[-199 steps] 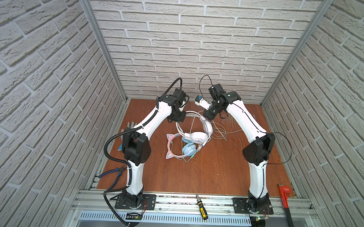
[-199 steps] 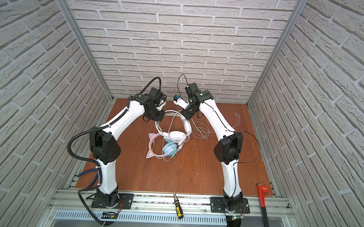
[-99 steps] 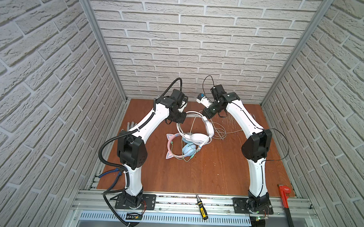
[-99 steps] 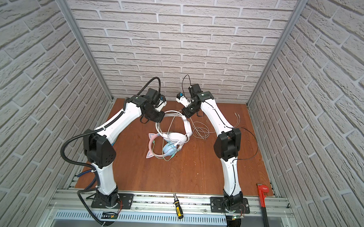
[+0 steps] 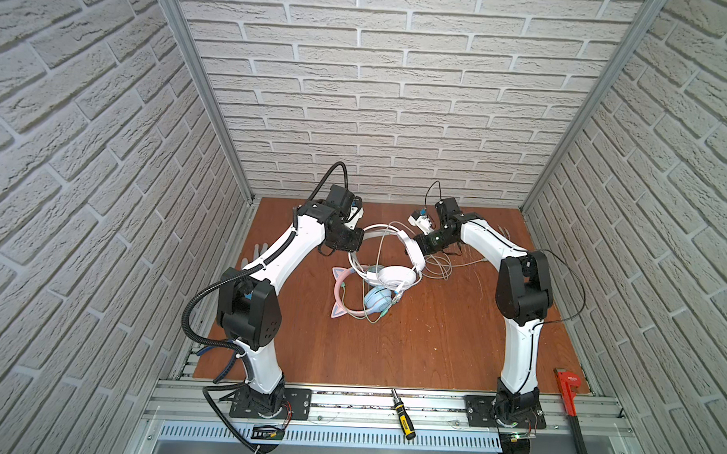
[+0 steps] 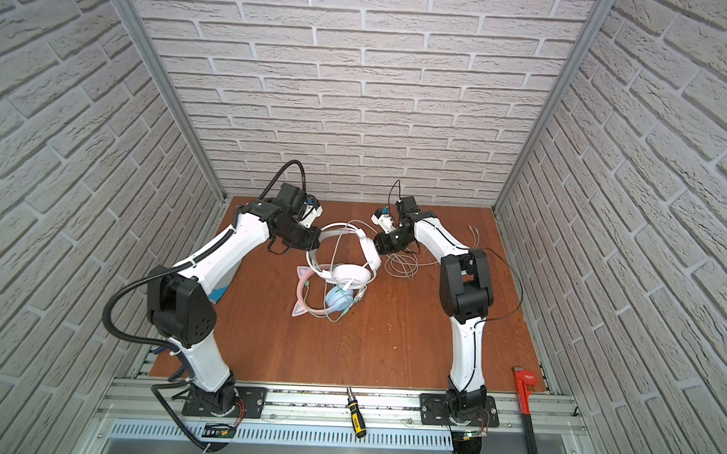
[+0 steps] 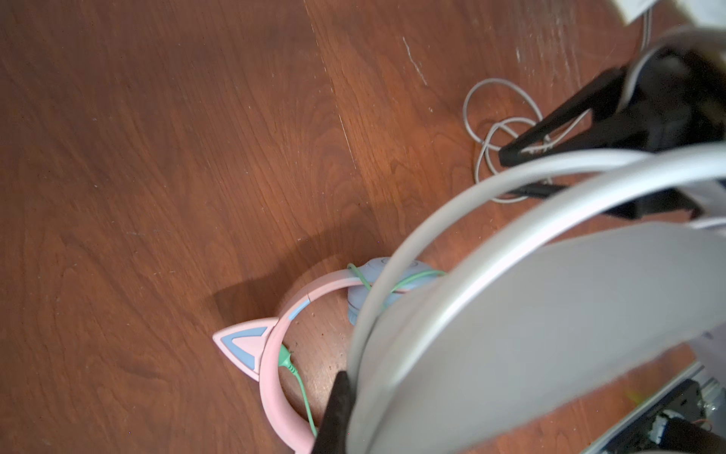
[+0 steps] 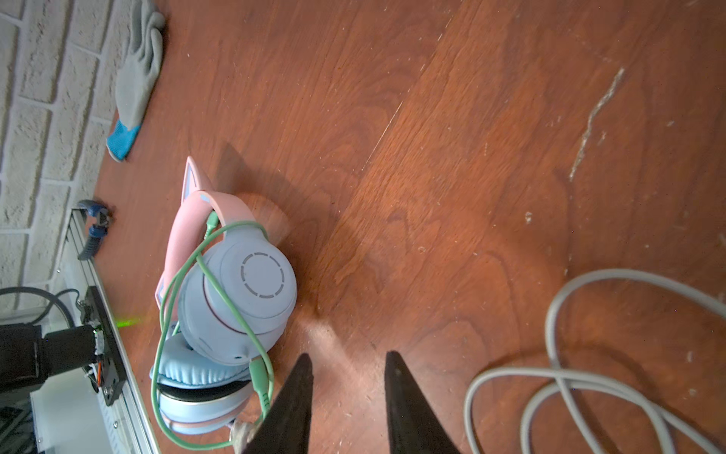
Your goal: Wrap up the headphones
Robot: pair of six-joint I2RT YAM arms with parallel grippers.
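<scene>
In both top views the white headphones [image 5: 393,276] are held up in the air above the bench, clear of the pink cat-ear headphones [image 5: 378,301], and their headband is arching up toward the back wall. The left end effector [image 5: 359,238] is clamping that headband at its left side, jaws closed on it. In the left wrist view the band is filling the frame right against one black finger [image 7: 337,408].

The right end effector [image 8: 346,357] is hanging at the band's other side with its jaws moderately apart and only bare bench [image 8: 432,157] showing between them, so it is holding nothing.

A strand of white cable [image 5: 381,249] is lying across the headband, while a loose coil [image 8: 552,326] is lying on the bench beside the right arm, so most of that cable is looking unwrapped. The pink pair is lying folded, its green cable [image 8: 257,373] looping around the light-blue cups, so I am judging it largely done. What is remaining, by my reading, is gathering the loose coil and winding it round the white band.
</scene>
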